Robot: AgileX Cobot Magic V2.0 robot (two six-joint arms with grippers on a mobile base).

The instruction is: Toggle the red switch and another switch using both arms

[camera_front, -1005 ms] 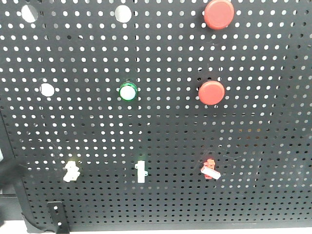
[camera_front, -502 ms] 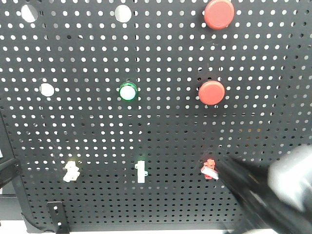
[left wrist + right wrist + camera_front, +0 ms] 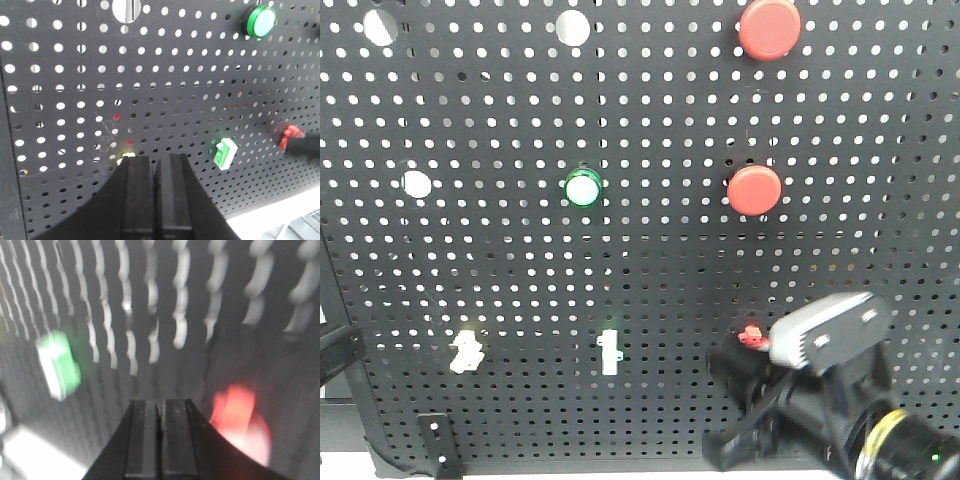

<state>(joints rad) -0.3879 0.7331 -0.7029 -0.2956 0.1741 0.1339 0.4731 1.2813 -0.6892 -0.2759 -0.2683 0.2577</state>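
Note:
The red switch sits low on the right of the black pegboard, mostly covered by my right arm and its light grey end piece. The right wrist view is blurred. There my right gripper is shut and empty, with the red switch just right of its fingertips. The yellow switch is at the lower left. My left gripper is shut and empty, well back from the board, and the yellow switch peeks out above its left finger. The red switch shows at the far right.
A white toggle on a green base sits between the two switches. Two large round red push buttons are above the red switch. A green-ringed round button is at mid board. The board's lower edge is close below.
My right arm has come up from the lower right and closed in on the red switch, now covering most of it. The yellow and green toggles look unchanged.

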